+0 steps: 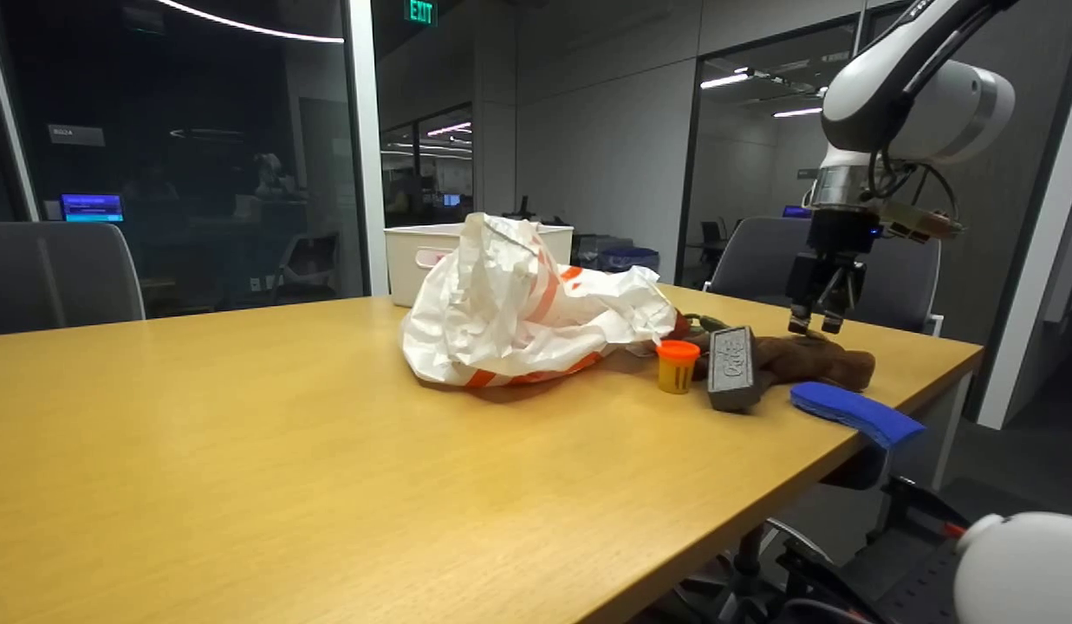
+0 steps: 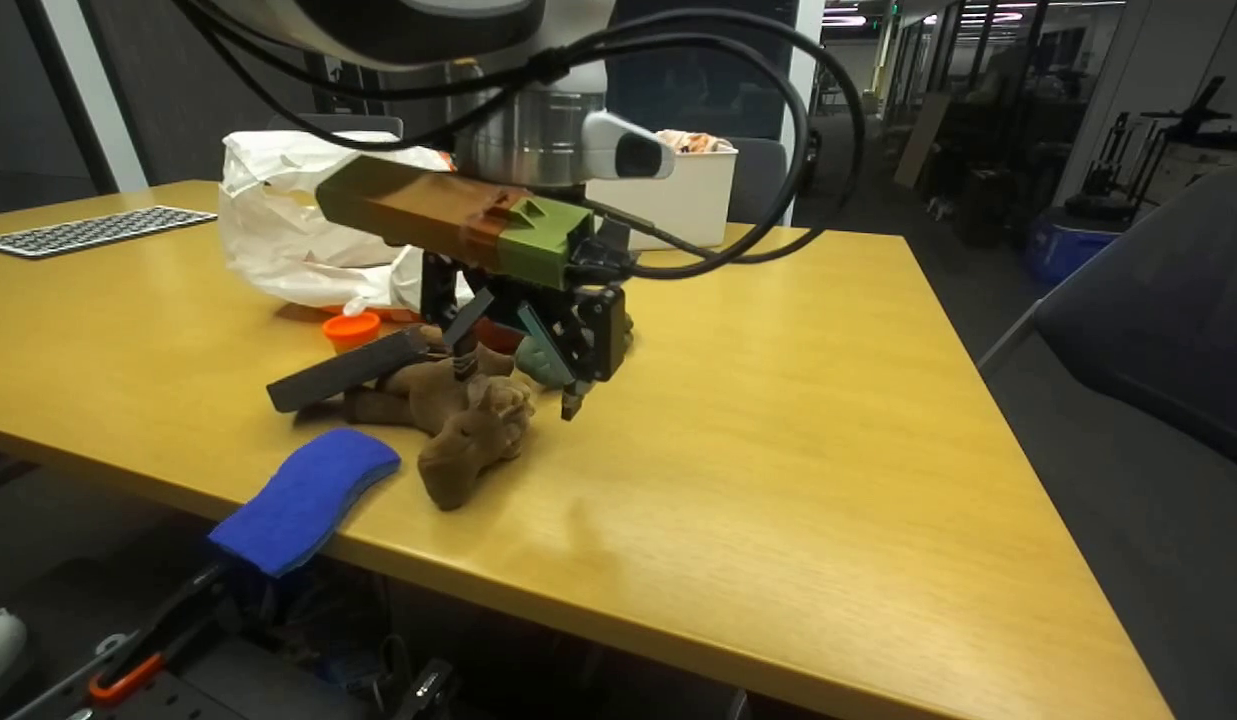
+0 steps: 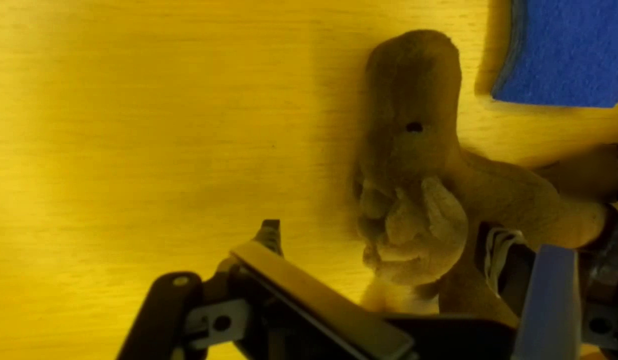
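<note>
Gripper (image 2: 518,385): fingers spread apart, tips pointing down, just over the toy (image 3: 418,95); in the wrist view the nine o'clock finger is over the table (image 3: 164,125), the three o'clock finger over the toy's body; whether it touches cannot be told.
Toy: brown plush lying on the table, below the gripper; in the wrist view its muzzle points to twelve o'clock, its pale tuft showing between the fingers.
Pad (image 2: 308,495): blue, at eight o'clock from the toy in an exterior view, one end overhanging the table edge.
Block (image 2: 343,372): dark, tilted, at ten o'clock, just beside the toy.
Jar (image 2: 350,333): orange-lidded, at twelve o'clock from the block, near it.
Bag (image 2: 288,255): white, crumpled, at eleven o'clock from the toy.
Bin (image 2: 693,195): white, between one and two o'clock from the toy.
</note>
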Controlling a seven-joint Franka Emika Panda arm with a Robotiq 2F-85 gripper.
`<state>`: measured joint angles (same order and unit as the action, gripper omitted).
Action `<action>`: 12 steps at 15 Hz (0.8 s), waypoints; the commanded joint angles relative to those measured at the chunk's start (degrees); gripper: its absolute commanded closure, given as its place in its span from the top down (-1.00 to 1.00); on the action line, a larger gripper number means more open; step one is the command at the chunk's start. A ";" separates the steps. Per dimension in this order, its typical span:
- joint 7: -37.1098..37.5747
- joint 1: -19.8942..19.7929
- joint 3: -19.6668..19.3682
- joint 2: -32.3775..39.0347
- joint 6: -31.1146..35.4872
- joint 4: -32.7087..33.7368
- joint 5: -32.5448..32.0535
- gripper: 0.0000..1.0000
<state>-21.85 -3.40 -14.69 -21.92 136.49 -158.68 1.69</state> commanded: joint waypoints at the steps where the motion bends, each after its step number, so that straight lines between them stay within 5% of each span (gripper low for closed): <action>1: -1.73 -0.66 0.11 1.33 -2.17 0.02 0.22 1.00; 4: -2.31 -0.85 0.05 2.94 -1.90 0.02 0.21 1.00; 5: -2.31 -0.78 -0.03 3.41 -1.46 0.02 0.75 0.50; 12: -1.78 -0.64 0.13 4.52 -0.58 0.11 3.09 -0.48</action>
<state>-22.73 -3.54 -14.70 -18.12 134.80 -158.60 3.28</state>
